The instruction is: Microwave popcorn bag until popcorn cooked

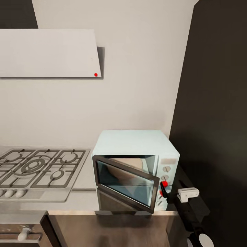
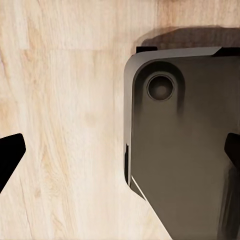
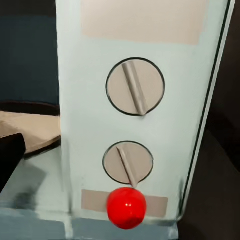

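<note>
The pale blue microwave [image 1: 133,142] stands on the countertop [image 1: 84,200] against the white wall. Its dark-framed glass door [image 1: 125,183] hangs partly open, free edge swung out toward me. Behind the glass sits a tan shape [image 1: 132,164]; I cannot tell whether it is the popcorn bag. My right gripper [image 1: 164,190] is at the side panel, right by the red dot [image 1: 164,184]. The right wrist view shows two round knobs [image 3: 135,87], the red dot [image 3: 126,207] and one dark fingertip [image 3: 10,155] at the edge. My left gripper [image 2: 120,152] is open over the wooden floor.
A steel gas hob [image 1: 39,168] with black grates lies left of the microwave. A slanted white hood [image 1: 48,53] hangs above it. A tall glossy black cabinet [image 1: 216,113] closes off the right side. My own dark base [image 2: 185,145] appears in the left wrist view.
</note>
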